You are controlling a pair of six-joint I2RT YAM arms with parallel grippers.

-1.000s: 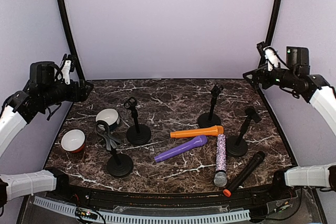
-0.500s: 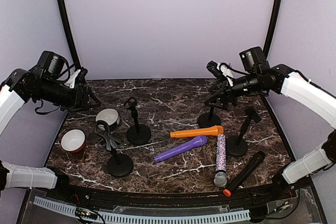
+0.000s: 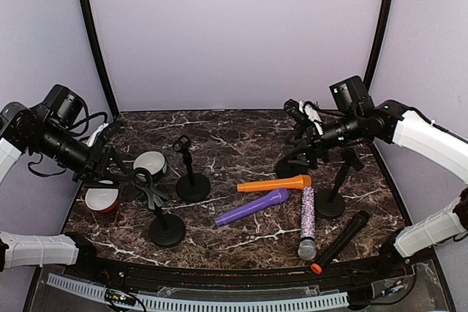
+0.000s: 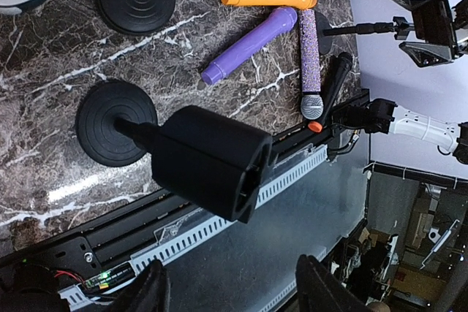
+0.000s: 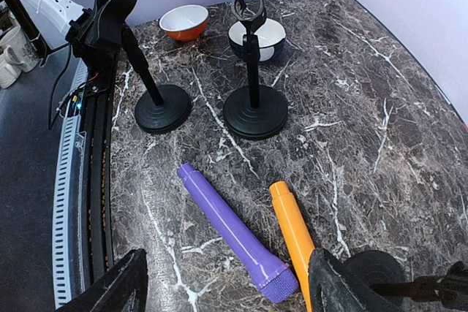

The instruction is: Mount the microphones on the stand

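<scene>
Four microphones lie on the marble table: an orange one point(image 3: 274, 183), a purple one point(image 3: 252, 207), a glittery lilac one point(image 3: 308, 218) and a black one with an orange end point(image 3: 341, 240). Four black stands are upright: front left point(image 3: 166, 229), middle left point(image 3: 192, 184), back right point(image 3: 292, 166) and right point(image 3: 330, 202). My left gripper point(image 3: 104, 160) hovers open just left of the front-left stand; its clip point(image 4: 212, 158) fills the left wrist view above the empty fingers point(image 4: 150, 294). My right gripper point(image 3: 300, 126) hangs open over the back-right stand, looking down on the purple microphone point(image 5: 234, 233) and the orange microphone point(image 5: 292, 235).
A white-and-red bowl point(image 3: 102, 196) and a white bowl with a dark outside point(image 3: 150, 163) sit at the left, close under my left arm. The table's front rail point(image 3: 219, 299) runs along the near edge. Curved black posts stand at both back corners.
The right arm has swung in from the side. The left gripper has dropped towards the bowls and the front-left stand. The right gripper has come over the back-right stand.
</scene>
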